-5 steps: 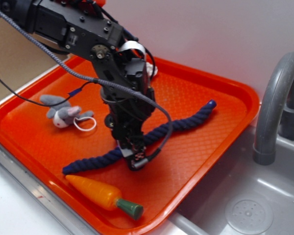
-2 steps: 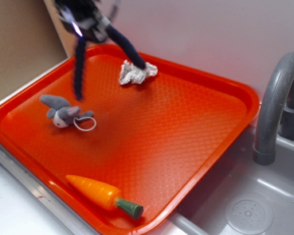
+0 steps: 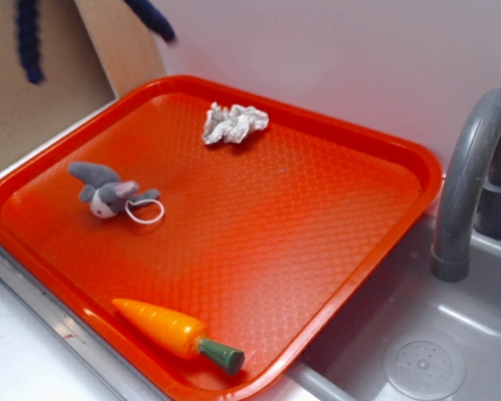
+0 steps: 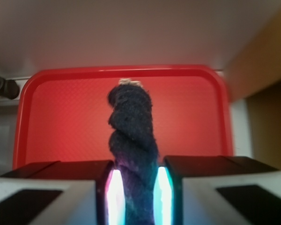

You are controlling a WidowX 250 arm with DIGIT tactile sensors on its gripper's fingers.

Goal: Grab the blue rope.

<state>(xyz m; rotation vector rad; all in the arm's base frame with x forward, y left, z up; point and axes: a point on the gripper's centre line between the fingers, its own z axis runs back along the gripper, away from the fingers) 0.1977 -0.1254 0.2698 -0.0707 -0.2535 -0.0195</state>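
My tool (image 4: pixel 133 197) is clamped on the blue rope (image 4: pixel 131 140), which fills the gap between the two fingers (image 4: pixel 61 187) and touches both lit inner faces. In the wrist view the rope rises from between the fingers as a thick dark twist and ends in a dark tip. Its lower part runs off the bottom edge of that view, so I cannot see how much hangs below. Behind it lies the orange tray (image 4: pixel 61 122), with a dark fitting at its left edge that is too blurred to name.

In the exterior view my tool and arm are out of frame. Only two dark rope ends show at the top: one hanging at the upper left in front of the brown board (image 3: pixel 33 100), the other a short blurred stub near the top middle against the pale wall (image 3: pixel 359 58). Both hang clear above the tray, touching nothing on it.

On the tray sit a crumpled paper wad (image 3: pixel 232 123) near the far rim, a small grey stuffed animal (image 3: pixel 108 192) with a white loop near the left side, and a toy carrot (image 3: pixel 177 334) near the front rim. The tray's front corner is cut off by the bottom edge. To the right are a grey faucet (image 3: pixel 468 175), partly out of frame, and a sink (image 3: pixel 434 351) with a round drain.
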